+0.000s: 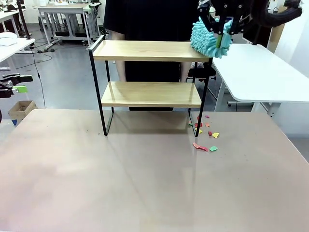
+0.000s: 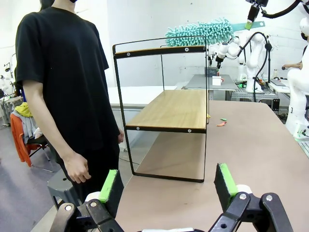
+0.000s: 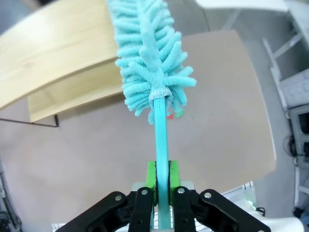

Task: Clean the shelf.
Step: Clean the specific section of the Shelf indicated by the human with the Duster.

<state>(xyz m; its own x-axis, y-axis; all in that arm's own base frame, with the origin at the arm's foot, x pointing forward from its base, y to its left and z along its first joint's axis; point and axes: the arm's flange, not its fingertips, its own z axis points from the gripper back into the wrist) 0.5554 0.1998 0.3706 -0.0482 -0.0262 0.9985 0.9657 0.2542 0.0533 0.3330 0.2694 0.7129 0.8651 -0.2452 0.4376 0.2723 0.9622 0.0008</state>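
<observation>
Your right gripper point(image 3: 162, 176) is pinching the thin handle of a fluffy blue duster point(image 3: 149, 63). Its green pads point(image 3: 150, 175) squeeze the handle from both sides. The fluffy part sticks out ahead of the gripper, over the near end of the shelf's point(image 1: 149, 50) top board. You cannot tell if it touches the wood. Little bits of coloured paper point(image 1: 205, 133) lie on the table point(image 1: 145, 183) far below the duster, beside a shelf leg.

Your left gripper point(image 2: 169, 186) is spread wide with nothing in it. The shelf stands ahead of it, well apart. A person point(image 2: 63, 72) in a black shirt stands ahead too, beside the shelf.
</observation>
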